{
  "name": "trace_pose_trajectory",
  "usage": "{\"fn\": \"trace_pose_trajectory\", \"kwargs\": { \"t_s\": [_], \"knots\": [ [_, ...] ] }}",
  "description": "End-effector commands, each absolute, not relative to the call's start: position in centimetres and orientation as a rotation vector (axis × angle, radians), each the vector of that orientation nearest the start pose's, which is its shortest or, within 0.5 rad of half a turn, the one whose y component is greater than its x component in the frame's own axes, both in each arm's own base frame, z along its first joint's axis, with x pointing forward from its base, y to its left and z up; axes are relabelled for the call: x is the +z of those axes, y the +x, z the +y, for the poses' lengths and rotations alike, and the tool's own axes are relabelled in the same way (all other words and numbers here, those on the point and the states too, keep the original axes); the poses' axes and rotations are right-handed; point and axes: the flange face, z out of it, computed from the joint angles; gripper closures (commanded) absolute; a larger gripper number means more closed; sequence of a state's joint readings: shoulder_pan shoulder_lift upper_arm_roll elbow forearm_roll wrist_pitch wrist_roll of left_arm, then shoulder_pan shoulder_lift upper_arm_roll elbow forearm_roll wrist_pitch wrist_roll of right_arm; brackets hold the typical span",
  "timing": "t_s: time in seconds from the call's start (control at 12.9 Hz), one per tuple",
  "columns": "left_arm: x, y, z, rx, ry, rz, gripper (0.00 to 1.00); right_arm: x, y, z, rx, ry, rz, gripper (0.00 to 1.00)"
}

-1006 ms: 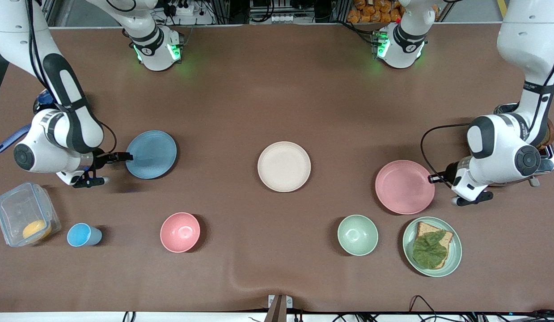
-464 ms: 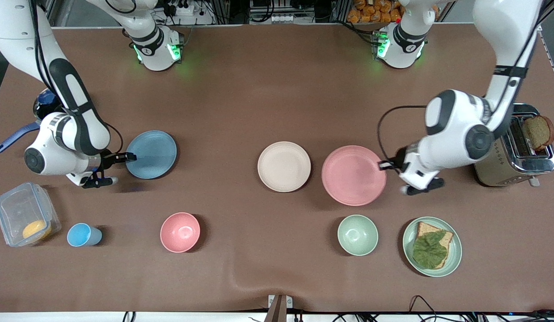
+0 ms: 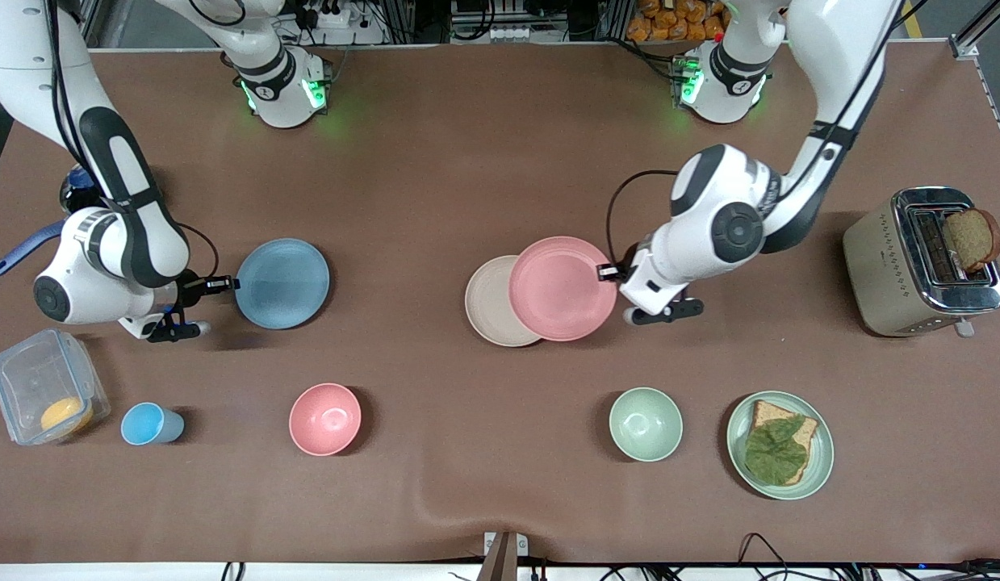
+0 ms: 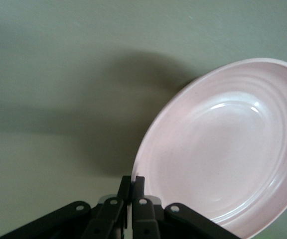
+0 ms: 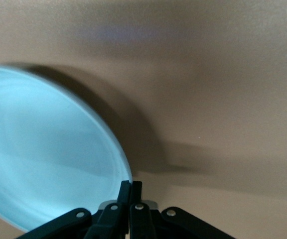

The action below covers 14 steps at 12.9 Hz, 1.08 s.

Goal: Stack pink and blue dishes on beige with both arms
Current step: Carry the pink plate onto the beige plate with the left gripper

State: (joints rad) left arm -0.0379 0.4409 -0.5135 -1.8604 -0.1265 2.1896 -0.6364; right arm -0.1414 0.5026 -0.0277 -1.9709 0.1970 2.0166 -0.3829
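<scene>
The pale pink plate hangs tilted over the beige plate and covers the part of it toward the left arm's end. My left gripper is shut on the pink plate's rim; in the left wrist view the left gripper pinches the edge of the pink plate, which casts a shadow on the table. Toward the right arm's end, my right gripper is shut on the rim of the light blue plate. In the right wrist view the right gripper clamps the blue plate, which still lies on the table.
A toaster holding bread stands at the left arm's end. Nearer the camera are a green plate with toast and a leaf, a green bowl, a pink bowl, a blue cup and a clear container.
My left arm carried the pink plate from near the toaster to over the beige plate. My right gripper closed on the blue plate's rim and shifted it slightly toward the middle.
</scene>
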Motion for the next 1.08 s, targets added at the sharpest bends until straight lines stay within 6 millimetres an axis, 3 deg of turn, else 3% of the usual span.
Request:
{"fn": "trace_pose_trajectory", "kwargs": {
  "t_s": [0.0,0.15,0.46,1.01],
  "knots": [
    [27.8,53.6,-34.8,0.396,-3.351,-0.393,1.00,18.7,56.2,-8.7,0.582,-2.788,-0.105,1.00],
    [26.1,52.8,-36.8,0.388,-3.364,-0.412,1.00,18.6,56.1,-8.6,0.588,-2.786,-0.110,1.00],
    [23.6,52.4,-37.2,0.403,-3.359,-0.419,1.00,19.0,56.5,-8.6,0.576,-2.790,-0.110,1.00],
    [21.5,52.1,-37.5,0.417,-3.360,-0.422,1.00,24.3,59.8,-8.5,0.630,-2.744,-0.141,1.00]
  ]
}}
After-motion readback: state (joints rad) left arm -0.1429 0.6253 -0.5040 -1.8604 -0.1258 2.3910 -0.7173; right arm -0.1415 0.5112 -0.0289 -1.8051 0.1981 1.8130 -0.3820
